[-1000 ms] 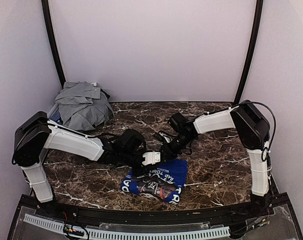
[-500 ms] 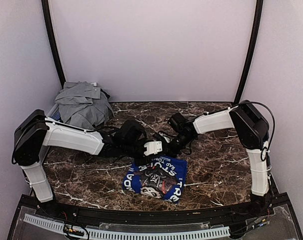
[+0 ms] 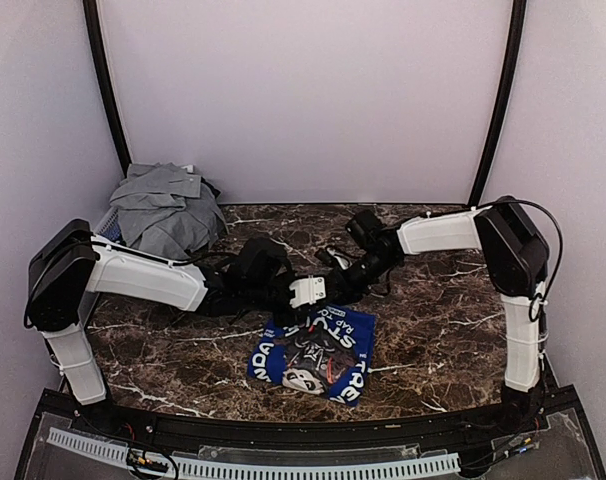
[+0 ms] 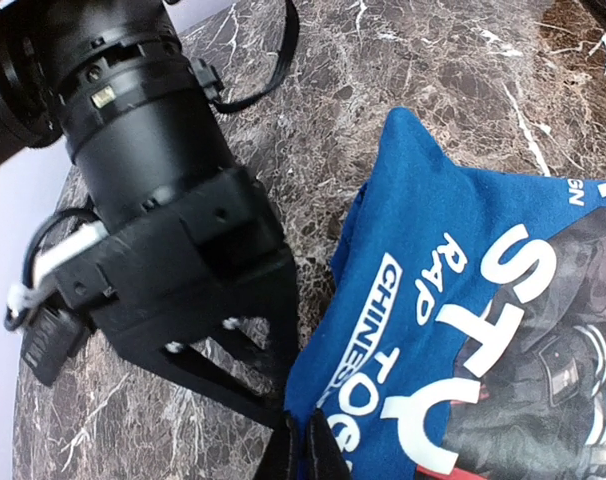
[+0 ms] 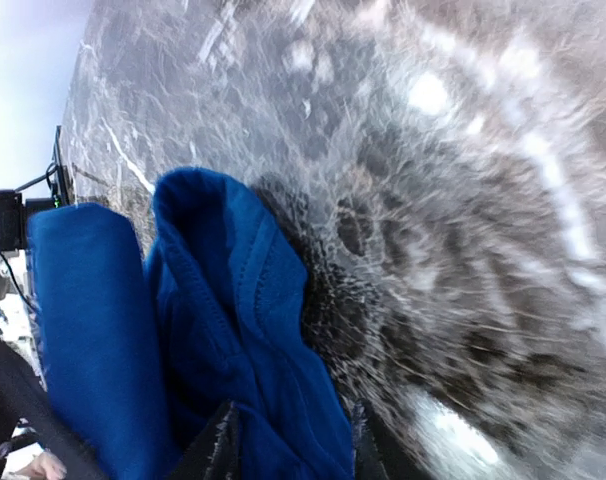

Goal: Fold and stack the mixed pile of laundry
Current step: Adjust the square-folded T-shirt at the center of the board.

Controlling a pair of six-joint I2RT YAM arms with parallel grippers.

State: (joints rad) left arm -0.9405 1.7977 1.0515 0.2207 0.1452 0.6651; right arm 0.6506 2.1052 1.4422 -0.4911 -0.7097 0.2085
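Item: royal-blue printed cotton T-shirt [image 3: 318, 345], lower centre, on dark marble bench [image 3: 433, 330] | left pincer [image 4: 301, 445]: clenched on its upper edge | right pincer [image 5: 288, 445]: opening around bunched blue fold | risk: uneven pull likely skews fold, cloth slips.

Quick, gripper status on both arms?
Left gripper: closed, pinching the edge of the blue T-shirt.
Right gripper: opening around a fold of the same shirt.

Right claw [image 5: 288, 445] opens around blue T-shirt [image 5: 233, 330] over marble table [image 5: 463, 250].
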